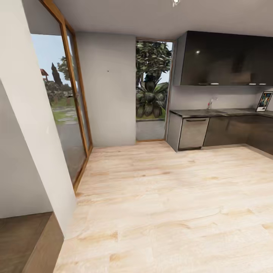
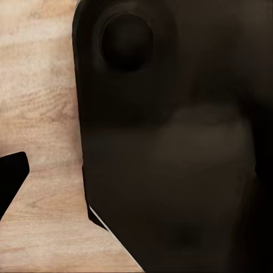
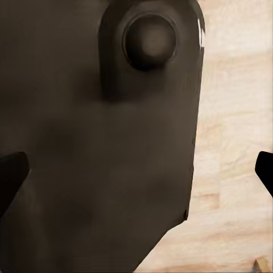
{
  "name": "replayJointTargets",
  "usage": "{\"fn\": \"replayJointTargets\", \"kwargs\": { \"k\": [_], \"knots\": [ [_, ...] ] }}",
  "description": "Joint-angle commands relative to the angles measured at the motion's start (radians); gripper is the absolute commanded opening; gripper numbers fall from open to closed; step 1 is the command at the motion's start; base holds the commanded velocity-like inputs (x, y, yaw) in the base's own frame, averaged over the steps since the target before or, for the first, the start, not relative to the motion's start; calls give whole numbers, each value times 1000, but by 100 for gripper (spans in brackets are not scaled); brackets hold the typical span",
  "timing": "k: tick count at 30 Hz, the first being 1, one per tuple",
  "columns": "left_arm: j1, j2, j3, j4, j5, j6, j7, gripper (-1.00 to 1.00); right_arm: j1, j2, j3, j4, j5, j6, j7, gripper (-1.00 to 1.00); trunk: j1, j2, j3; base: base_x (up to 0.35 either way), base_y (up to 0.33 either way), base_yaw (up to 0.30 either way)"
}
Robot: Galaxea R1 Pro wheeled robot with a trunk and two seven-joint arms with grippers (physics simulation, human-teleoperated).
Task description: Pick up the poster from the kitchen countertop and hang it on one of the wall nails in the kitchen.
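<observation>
The small upright poster, with a white border and colourful figures on a dark ground, is seen at the far right edge of the head view, propped on the long grey kitchen countertop against the pale wall beneath the dark glossy upper cabinets. A chrome tap is seen further left on the same worktop. A tiny dark dot, judged to be a wall nail, is seen in the upper centre-left of the frame on the plain pale grey wall between the wood-framed glass door and the tall window. A wide stretch of light wooden floor lies between the camera and both.

In each wrist view a large dark rounded body is seen close against the same wooden floor, with dark finger tips only at the frame edges. Nothing is seen held, but how far the jaws stand open cannot be told.

Several risks are judged from here. The poster is small and leaning, so it could be knocked flat or pushed into the corner by a careless approach. The nail is barely visible and well apart from the poster, so it could be lost from sight and the hang missed. The pale wall corner at the left of the frame could be clipped while the base is driven.
</observation>
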Motion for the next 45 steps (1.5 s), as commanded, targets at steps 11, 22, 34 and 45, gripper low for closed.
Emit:
{"fn": "replayJointTargets", "kwargs": {
  "k": [11, 22, 34, 45],
  "knots": [
    [8, -15, 3, -15, 2, 13, -11, 100, -12, 35, 4, 8, -2, 22, 18, 100, 0, 0, 0, 0, 0, 0],
    [8, -15, 3, -15, 2, 13, -11, 100, -12, 35, 4, 8, -2, 22, 18, 100, 0, 0, 0, 0, 0, 0],
    [43, -9, 9, -60, -5, -5, -2, 100, -59, -10, -7, -38, 4, -4, 2, 100, 0, 0, 0, 0, 0, 0],
    [46, -3, 16, -790, -4, -8, -3, 100, -157, -66, -5, -554, 7, -6, -1, 100, 0, 0, 0, 69, -8, 0]
  ]
}}
